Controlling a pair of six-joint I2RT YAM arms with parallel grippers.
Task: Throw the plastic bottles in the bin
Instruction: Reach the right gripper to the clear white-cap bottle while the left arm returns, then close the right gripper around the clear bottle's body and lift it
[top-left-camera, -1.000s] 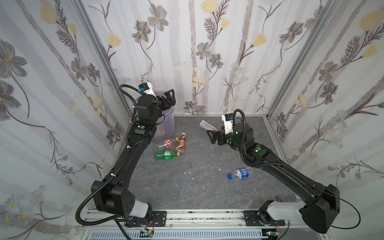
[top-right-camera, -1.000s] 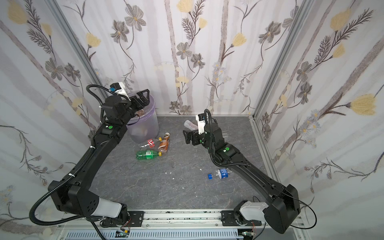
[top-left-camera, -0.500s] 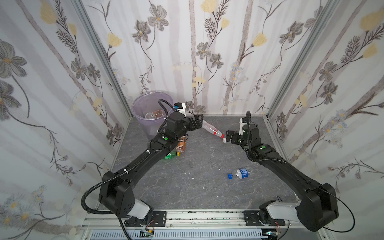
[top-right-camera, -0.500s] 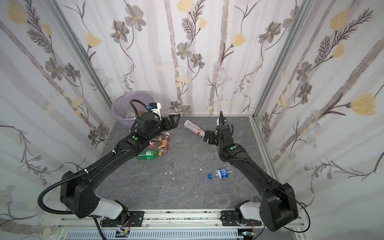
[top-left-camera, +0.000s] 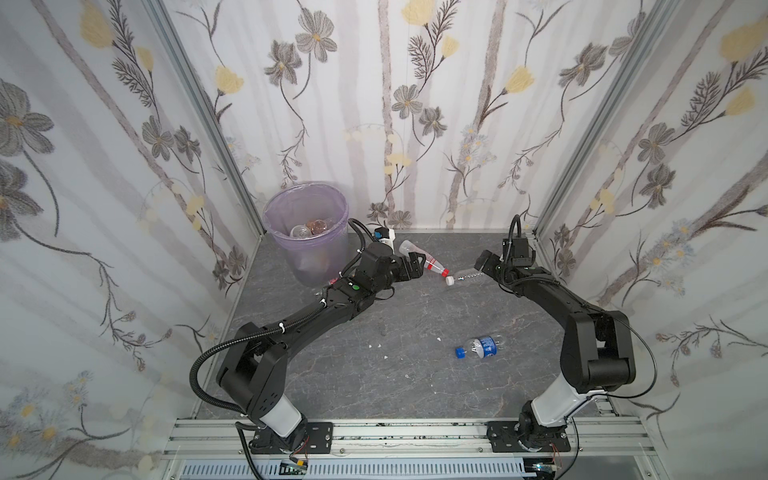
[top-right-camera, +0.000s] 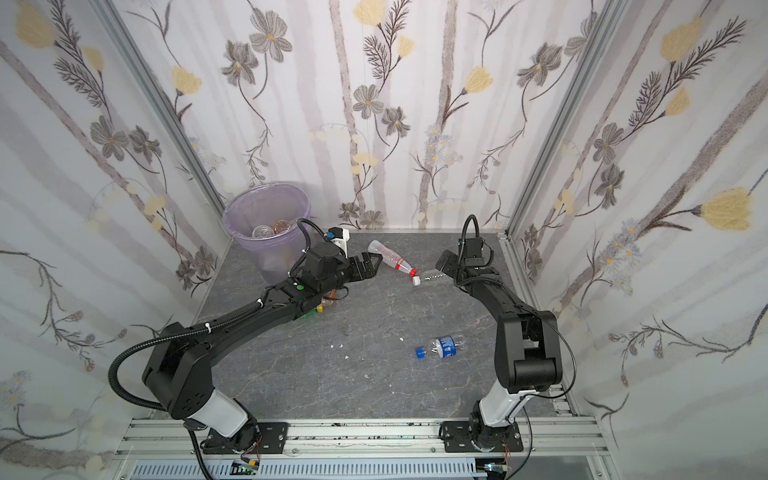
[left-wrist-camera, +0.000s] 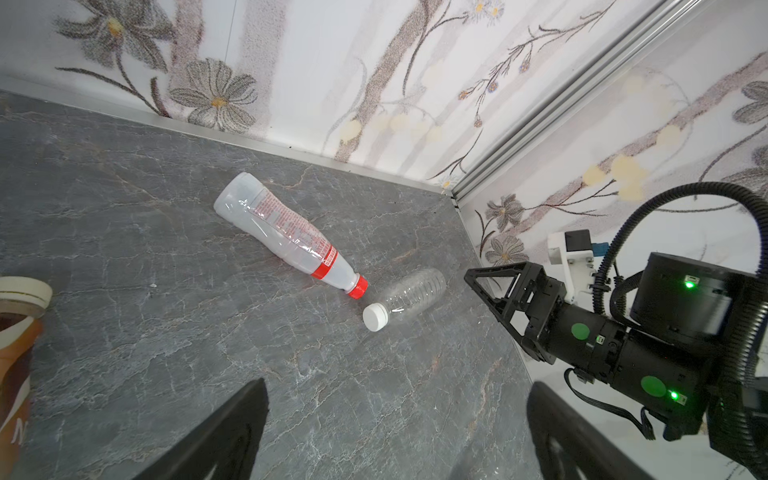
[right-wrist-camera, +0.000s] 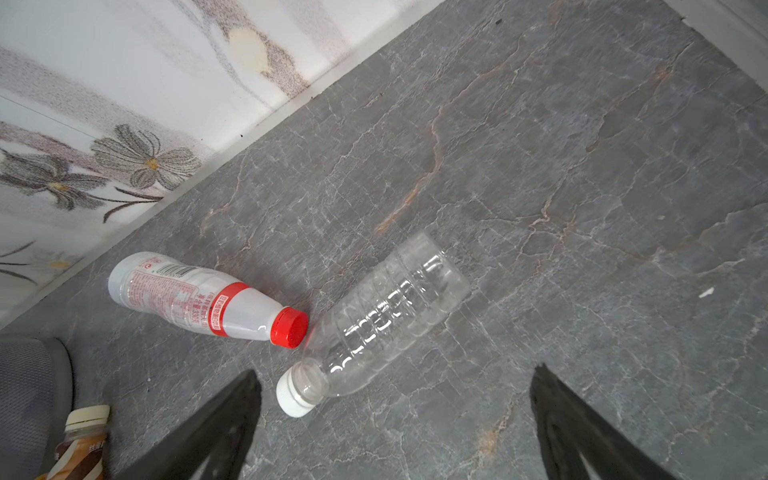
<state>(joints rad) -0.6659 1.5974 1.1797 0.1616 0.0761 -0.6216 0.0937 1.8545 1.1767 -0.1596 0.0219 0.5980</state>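
Round translucent lilac-lined bin (top-left-camera: 316, 266) stands back-left. Left gripper (left-wrist-camera: 397, 388) and right gripper (right-wrist-camera: 395, 372) gape wide, both empty. Between them, a frosted red-capped bottle (top-left-camera: 424, 259) and a clear white-capped bottle (top-left-camera: 467, 276) lie flat — caps almost touching, bases pointing apart.

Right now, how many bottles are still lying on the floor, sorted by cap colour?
Red-capped bottle: 1
White-capped clear bottle: 1
Blue-capped bottle: 1
Cream-capped coffee bottle: 1
Yellow-capped green bottle: 1, mostly hidden under the left arm
Total: 5 in view; more may lie hidden under that arm.
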